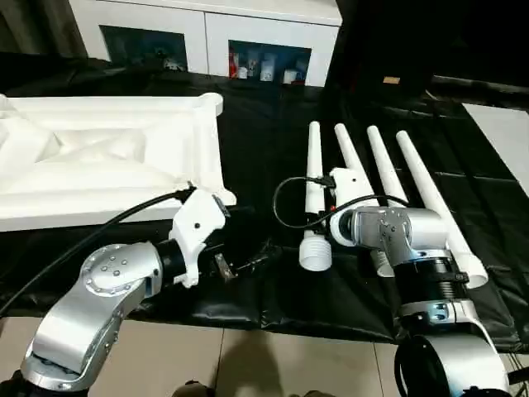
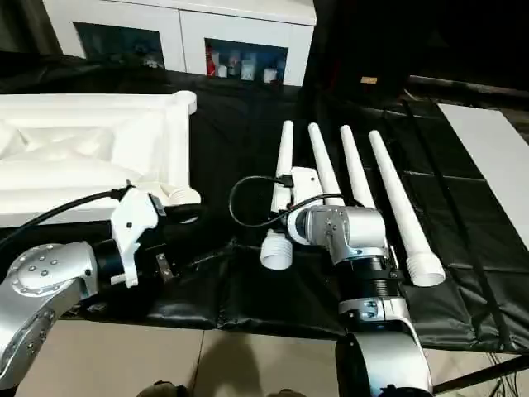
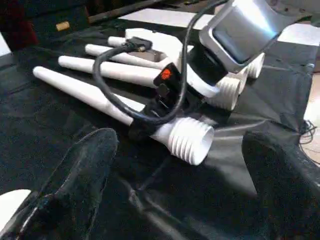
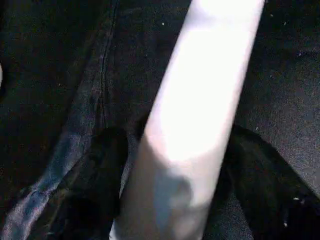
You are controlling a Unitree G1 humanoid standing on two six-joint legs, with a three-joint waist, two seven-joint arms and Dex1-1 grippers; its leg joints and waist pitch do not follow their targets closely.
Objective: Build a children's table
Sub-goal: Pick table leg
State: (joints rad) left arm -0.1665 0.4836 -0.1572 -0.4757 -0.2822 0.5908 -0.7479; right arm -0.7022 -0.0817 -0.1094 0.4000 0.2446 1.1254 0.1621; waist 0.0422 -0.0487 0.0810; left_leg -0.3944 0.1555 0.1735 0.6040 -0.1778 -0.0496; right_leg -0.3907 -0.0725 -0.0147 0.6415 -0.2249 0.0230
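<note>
**Right fingers straddle the leftmost leg, which runs near-to-far**

I am looking down over my two silver forearms at a black sheet spread over a table. Four white tapered legs lie side by side on the right. Each has its thick ribbed end near me and its thin end far. My right gripper (image 1: 324, 217) is down over the leftmost leg (image 1: 313, 178), just above its ribbed end (image 3: 189, 140). In my right wrist view the leg's long axis runs straight between my two black fingers (image 4: 102, 165), one on each side. They look very close to the tube. I cannot tell if they press it yet, so I would not call it held.

My left gripper (image 3: 175, 190) hovers low over the sheet to the left of that ribbed end, fingers wide apart and empty. The leg lies to its right, pointing away.

The white tabletop (image 1: 107, 157) lies ribbed side up at far left. A round corner socket (image 1: 212, 102) shows at its far right corner. I judge my right arm is the one placed to lift this leg.
</note>
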